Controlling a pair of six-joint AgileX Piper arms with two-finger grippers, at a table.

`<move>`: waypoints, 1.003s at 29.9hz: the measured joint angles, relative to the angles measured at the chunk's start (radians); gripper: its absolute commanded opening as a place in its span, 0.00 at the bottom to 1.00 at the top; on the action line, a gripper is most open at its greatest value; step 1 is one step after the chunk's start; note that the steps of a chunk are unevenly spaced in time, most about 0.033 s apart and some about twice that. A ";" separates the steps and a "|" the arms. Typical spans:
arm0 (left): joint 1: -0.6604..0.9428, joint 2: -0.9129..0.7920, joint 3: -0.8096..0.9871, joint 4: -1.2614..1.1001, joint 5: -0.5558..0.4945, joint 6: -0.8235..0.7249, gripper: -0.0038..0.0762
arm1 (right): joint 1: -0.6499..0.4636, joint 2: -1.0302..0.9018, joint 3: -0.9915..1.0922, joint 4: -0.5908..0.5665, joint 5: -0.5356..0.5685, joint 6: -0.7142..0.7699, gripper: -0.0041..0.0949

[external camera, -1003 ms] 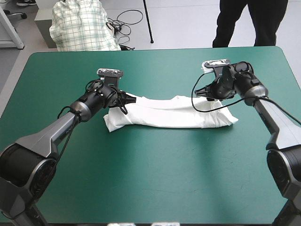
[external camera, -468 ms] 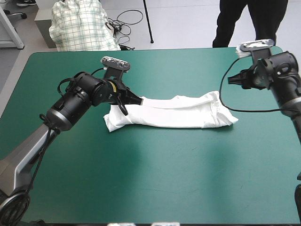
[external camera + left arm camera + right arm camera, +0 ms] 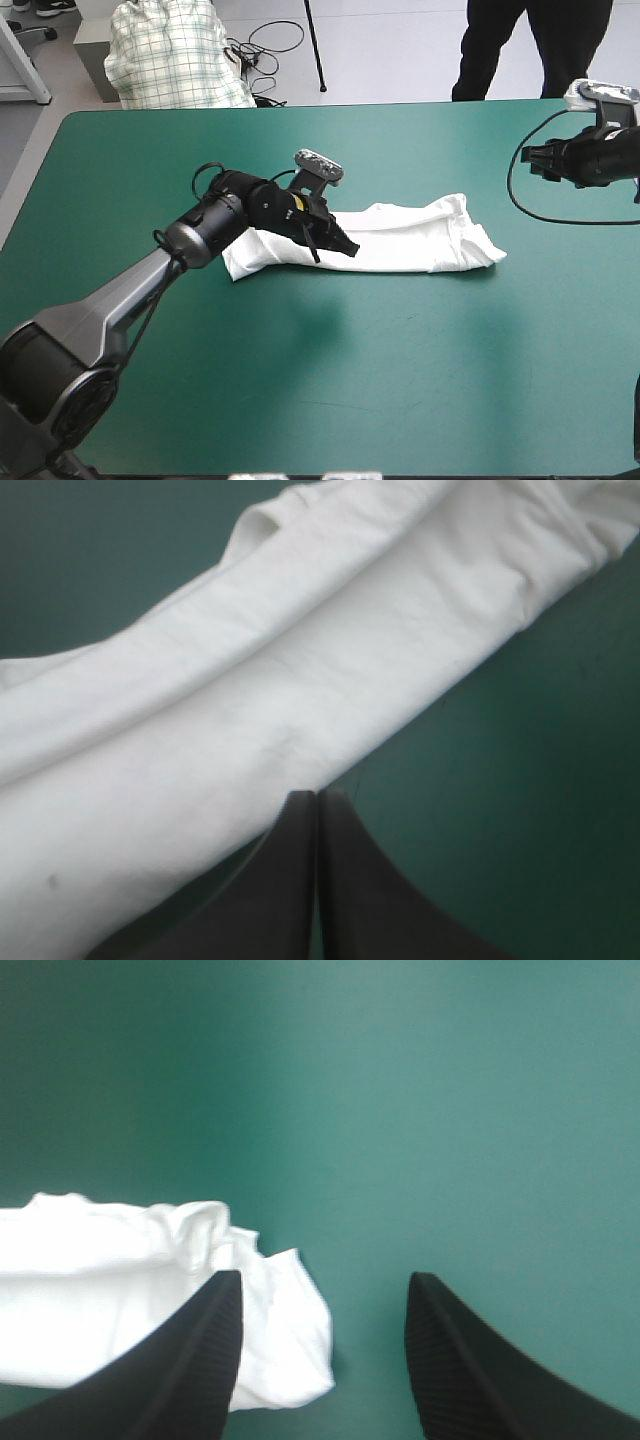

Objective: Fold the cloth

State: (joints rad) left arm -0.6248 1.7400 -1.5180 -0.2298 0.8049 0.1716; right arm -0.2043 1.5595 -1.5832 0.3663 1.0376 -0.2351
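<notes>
The left gripper (image 3: 345, 245) hung over the near long edge of the T-shirt (image 3: 410, 240), its black fingers pressed together into one point and holding nothing. The T-shirt lay folded into a long white band on the teal-green table (image 3: 320, 380), running left to right across the middle, somewhat closer to the far edge. Farther off, by the right edge near the far right corner, the right gripper (image 3: 530, 160) stood spread and empty, apart from the band's right end.
</notes>
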 measured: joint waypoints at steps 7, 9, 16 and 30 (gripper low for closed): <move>0.000 0.217 -0.166 -0.036 0.042 0.019 0.04 | -0.027 0.100 0.000 0.174 0.073 -0.162 0.53; 0.000 0.285 -0.242 -0.040 0.084 0.020 0.04 | -0.027 0.118 0.000 0.187 0.088 -0.182 0.53; 0.000 0.463 -0.391 -0.075 0.154 0.010 0.04 | -0.027 0.203 0.000 0.158 0.164 -0.201 0.53; 0.000 0.478 -0.409 -0.076 0.165 -0.016 0.04 | -0.007 0.354 0.075 0.224 0.148 -0.247 0.67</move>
State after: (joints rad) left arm -0.6248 2.2178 -1.9271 -0.3060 0.9697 0.1553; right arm -0.2111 1.9133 -1.5078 0.5899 1.1860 -0.4818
